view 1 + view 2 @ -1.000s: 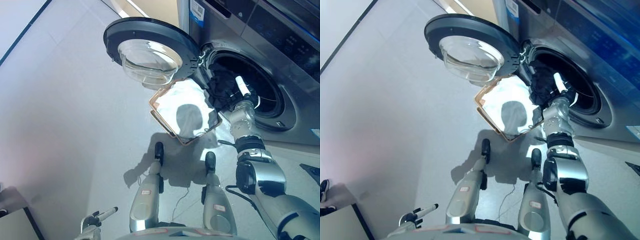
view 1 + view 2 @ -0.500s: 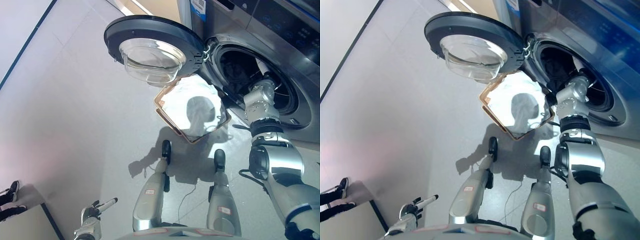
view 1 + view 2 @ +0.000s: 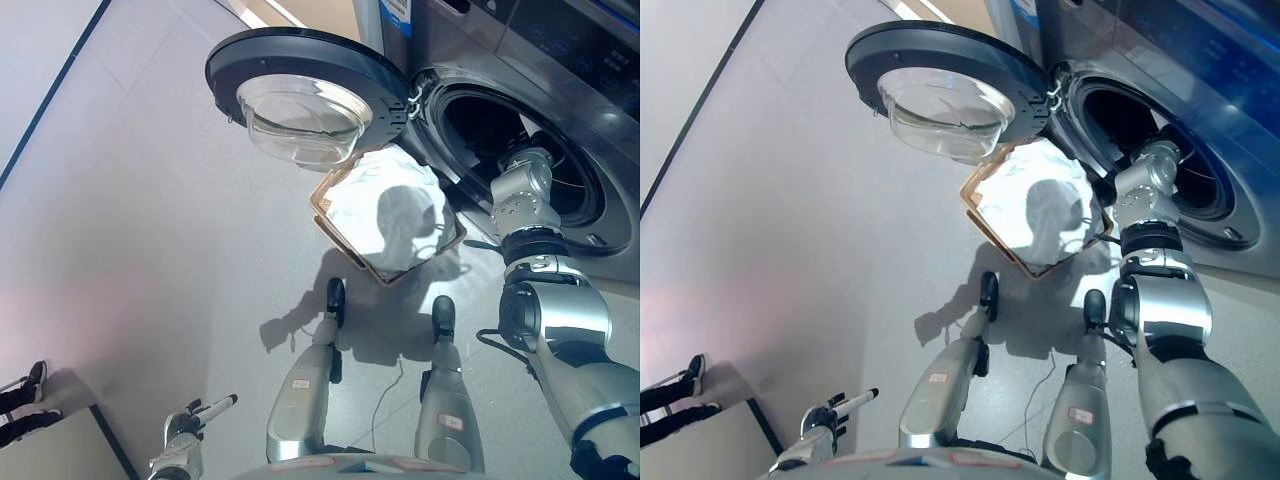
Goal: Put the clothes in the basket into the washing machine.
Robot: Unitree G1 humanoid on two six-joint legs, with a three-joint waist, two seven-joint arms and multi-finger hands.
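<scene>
The silver washing machine stands at the upper right, its round door swung open to the left. Under the door, on the floor, sits a brown basket holding white cloth. My right arm reaches up over the basket's right side into the dark drum opening, and the hand itself is hidden inside. No dark garment shows at the drum's mouth. My left hand hangs idle at the lower left, low over the floor, fingers relaxed and holding nothing.
The open door overhangs the basket's far side. A person's dark shoes show at the left edge, beside the corner of a pale box. Grey floor spreads to the left of the basket.
A second ago my right hand held a dark garment at the drum's mouth. The arm has since gone deeper into the drum and the garment is out of sight. The camera has shifted slightly.
</scene>
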